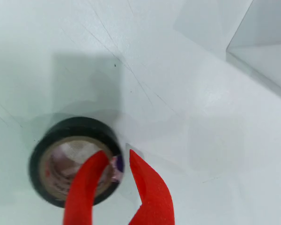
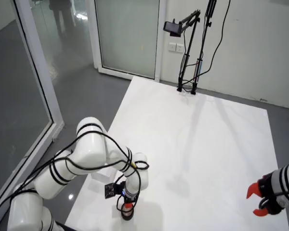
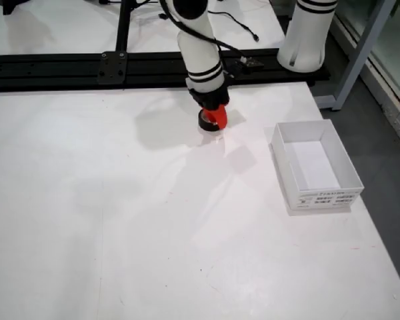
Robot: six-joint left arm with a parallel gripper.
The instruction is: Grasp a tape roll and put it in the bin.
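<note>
My jaws straddle the tape roll's wall

One black tape roll (image 1: 75, 159), tan core, lower left; my red gripper (image 1: 116, 161) straddles its rim; one white bin (image 3: 315, 165).

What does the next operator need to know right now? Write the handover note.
Gripper: red jaws straddle the near wall of the black tape roll, one inside the core, one outside; the roll looks blurred, not yet gripped.
White bin: on the table, to the right in the front view, empty.
Done: approach.
Left: grip, lift, carry to the bin, release.
</note>
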